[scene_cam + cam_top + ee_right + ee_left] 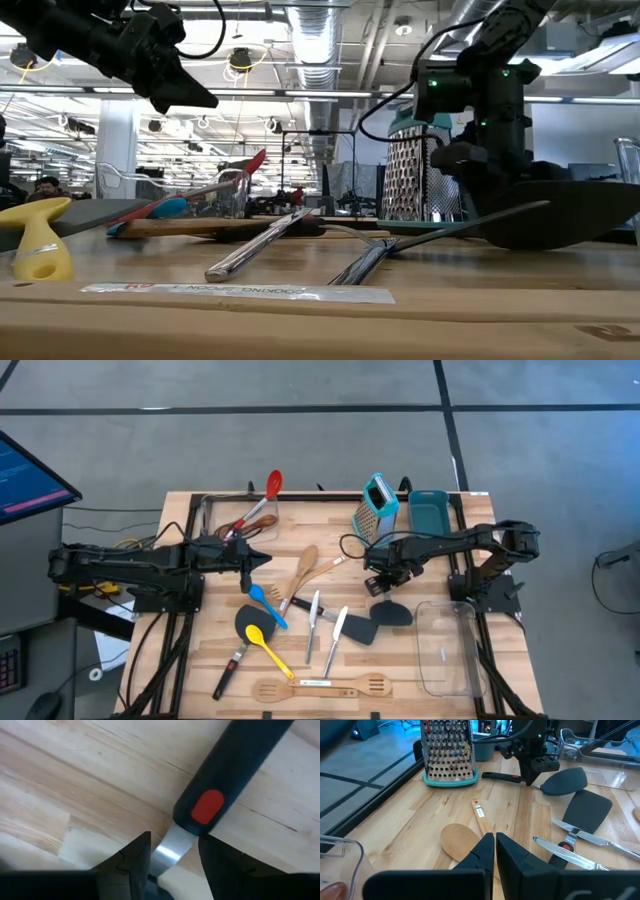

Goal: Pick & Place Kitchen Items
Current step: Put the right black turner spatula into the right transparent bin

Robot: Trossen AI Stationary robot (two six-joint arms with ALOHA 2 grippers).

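The right gripper (pixel 383 580) hung low over the butcher-block table (pixel 200 650), its fingers spread to either side of a black spatula (pixel 392 612) — specifically the bright metal neck just below the black handle with its red dot (pixel 207 806). Whether the pads already touched the metal could not be told. The spatula's long axis ran from the handle under the gripper, past its neck, to the dark blade (pixel 564 780) lying flat toward the clear container (pixel 445 645) on the right arm's side, so a lift looked likely to turn on closing squarely across that neck. The left gripper (pixel 262 560) (fingers pressed together, holding nothing) waited above the wooden spoon (pixel 461 839), well apart from the spatula.
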